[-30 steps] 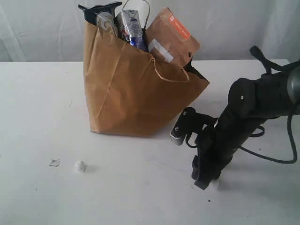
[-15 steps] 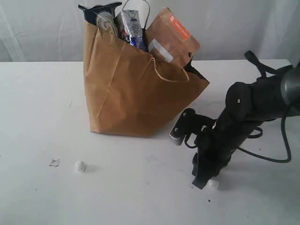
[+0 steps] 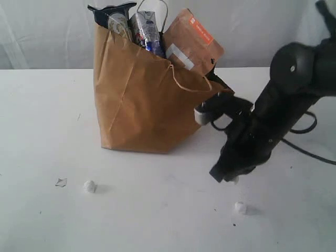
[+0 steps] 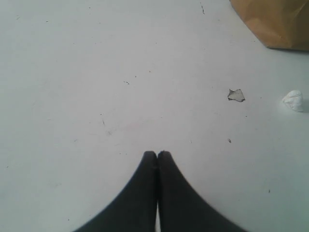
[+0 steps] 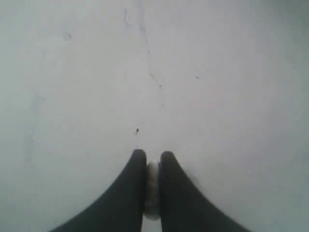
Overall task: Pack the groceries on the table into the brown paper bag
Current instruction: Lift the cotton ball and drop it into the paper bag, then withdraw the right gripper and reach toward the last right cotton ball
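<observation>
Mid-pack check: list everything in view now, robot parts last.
brown paper bag: one, kraft brown, upright mid-table
brown white-square pouch: one, brown, sticking from bag
dark packet: one, dark, bag's top
silvery packs: unclear, silver, bag's top
white lump: one, white, front-left of bag
second white lump: one, white, near right arm
clear scrap: one, greyish, beside first lump
white bit: one, white, between right jaws
table: one, white, under everything
right arm: one, black, jaws shut on white bit
left jaws: pair, black, shut, over table
</observation>
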Controlling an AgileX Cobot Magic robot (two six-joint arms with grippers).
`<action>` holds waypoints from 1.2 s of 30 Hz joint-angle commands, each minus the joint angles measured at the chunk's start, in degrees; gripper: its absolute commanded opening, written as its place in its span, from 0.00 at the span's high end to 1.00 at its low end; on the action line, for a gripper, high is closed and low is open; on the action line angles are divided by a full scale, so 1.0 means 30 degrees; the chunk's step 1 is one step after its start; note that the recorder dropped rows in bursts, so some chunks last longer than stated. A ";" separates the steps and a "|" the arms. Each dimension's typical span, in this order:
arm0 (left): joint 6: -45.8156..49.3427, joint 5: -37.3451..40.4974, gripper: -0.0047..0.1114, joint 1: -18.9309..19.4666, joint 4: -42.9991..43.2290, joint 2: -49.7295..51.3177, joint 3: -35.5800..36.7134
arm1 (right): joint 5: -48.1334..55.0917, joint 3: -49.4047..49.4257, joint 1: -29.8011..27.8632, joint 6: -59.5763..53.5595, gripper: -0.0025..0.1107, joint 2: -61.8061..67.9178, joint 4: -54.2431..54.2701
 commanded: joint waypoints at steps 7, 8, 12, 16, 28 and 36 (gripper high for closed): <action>-0.0011 0.0243 0.96 -0.0093 -0.0096 -0.0068 0.0175 | -0.4758 -0.3614 0.0033 -0.0794 0.96 -0.2276 0.9328; -0.0011 0.0243 0.96 -0.0093 -0.0096 -0.0068 0.0175 | -0.6095 -0.3783 0.0033 -0.1819 0.96 -0.2148 1.0563; -0.0011 0.0243 0.96 -0.0093 -0.0096 -0.0068 0.0175 | -0.9666 -0.4437 0.0033 -0.5872 0.96 -0.1459 1.6045; -0.0011 0.0243 0.96 -0.0093 -0.0096 -0.0068 0.0175 | -0.9850 -0.5531 0.0033 -1.0494 0.96 -0.0213 2.1077; -0.0011 0.0243 0.96 -0.0093 -0.0096 -0.0068 0.0175 | -1.0599 -0.7111 0.0033 -1.5390 0.81 0.3036 2.2885; -0.0011 0.0243 0.96 -0.0093 -0.0096 -0.0068 0.0175 | -1.2676 -0.7111 0.0033 -1.5535 0.76 0.3622 2.2885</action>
